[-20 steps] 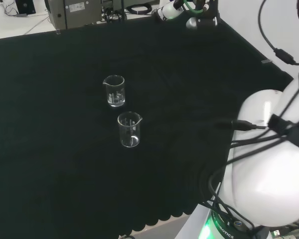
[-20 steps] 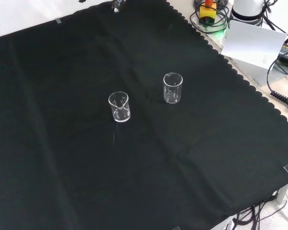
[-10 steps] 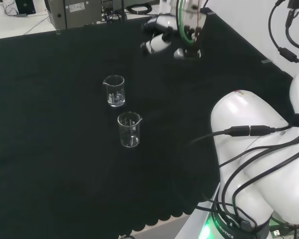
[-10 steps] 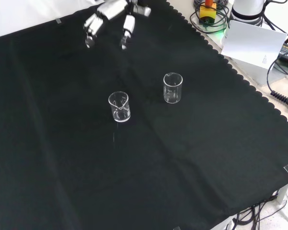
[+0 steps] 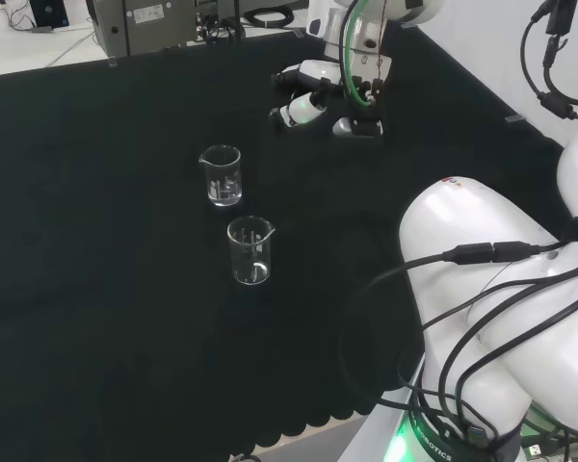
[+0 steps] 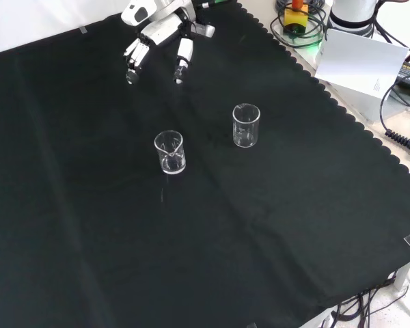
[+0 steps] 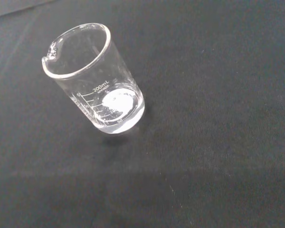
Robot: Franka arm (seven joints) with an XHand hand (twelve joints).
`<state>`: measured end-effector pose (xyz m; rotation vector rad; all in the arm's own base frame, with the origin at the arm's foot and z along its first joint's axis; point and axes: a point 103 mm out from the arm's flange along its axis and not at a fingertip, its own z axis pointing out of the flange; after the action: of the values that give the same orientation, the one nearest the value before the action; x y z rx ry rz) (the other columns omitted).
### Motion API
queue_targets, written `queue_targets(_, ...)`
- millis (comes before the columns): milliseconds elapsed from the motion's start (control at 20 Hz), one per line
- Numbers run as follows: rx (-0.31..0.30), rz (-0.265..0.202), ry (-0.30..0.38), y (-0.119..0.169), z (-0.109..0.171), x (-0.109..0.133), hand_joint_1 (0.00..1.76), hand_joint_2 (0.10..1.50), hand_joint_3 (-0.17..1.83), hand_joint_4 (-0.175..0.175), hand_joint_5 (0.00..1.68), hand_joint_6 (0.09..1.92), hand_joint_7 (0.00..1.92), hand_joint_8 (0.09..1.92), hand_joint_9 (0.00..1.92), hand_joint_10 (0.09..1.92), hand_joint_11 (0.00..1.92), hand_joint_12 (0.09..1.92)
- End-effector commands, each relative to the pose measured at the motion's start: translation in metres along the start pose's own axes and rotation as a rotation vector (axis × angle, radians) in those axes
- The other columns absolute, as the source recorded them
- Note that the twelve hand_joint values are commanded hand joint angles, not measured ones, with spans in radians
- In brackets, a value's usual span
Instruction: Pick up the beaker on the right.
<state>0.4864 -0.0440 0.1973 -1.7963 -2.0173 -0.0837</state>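
Two clear glass beakers stand upright on the black cloth [image 6: 294, 225], well apart from each other, and one holds a little clear liquid. In the front view one beaker [image 6: 246, 126] stands to the right and a little farther off, while the other beaker [image 6: 170, 152] stands to its left and nearer the camera; in the head view the same pair sit one behind the other, the right-hand one of the front view being the nearer [image 5: 250, 250] and the other one the farther [image 5: 222, 175]. One hand [image 6: 160, 31] hangs above the cloth near the top of the front view, well apart from both beakers. Its fingers [image 6: 132, 60] are spread and only slightly bent, pointing down toward the cloth, and they hold and touch nothing. In the head view the hand [image 5: 313, 91] sits to the right of the farther beaker and beyond it. The wrist view looks down on a single upright beaker [image 7: 97, 90] with printed graduations and a pouring lip; which of the two it is cannot be told.
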Motion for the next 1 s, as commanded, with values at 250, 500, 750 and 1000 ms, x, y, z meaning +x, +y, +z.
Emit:
queue_targets(250, 0.040, -0.045, 0.019, 0.019, 0.029, -0.001, 0.75, 0.95, -0.17, -0.022, 0.34, 0.09, 0.20, 0.65, 0.38, 0.66, 0.09, 1.42)
queue_targets(500, 0.078, -0.089, 0.066, 0.034, 0.047, 0.001, 0.76, 0.93, -0.17, -0.019, 0.30, 0.09, 0.17, 0.64, 0.36, 0.65, 0.06, 1.42)
queue_targets(750, 0.103, -0.106, 0.094, 0.049, 0.066, -0.002, 0.75, 0.92, -0.17, -0.013, 0.25, 0.09, 0.10, 0.65, 0.27, 0.65, 0.00, 1.43)
queue_targets(1000, 0.143, -0.138, 0.130, 0.059, 0.080, -0.004, 0.75, 0.91, -0.17, -0.009, 0.21, 0.09, 0.03, 0.65, 0.21, 0.66, 0.00, 1.39)
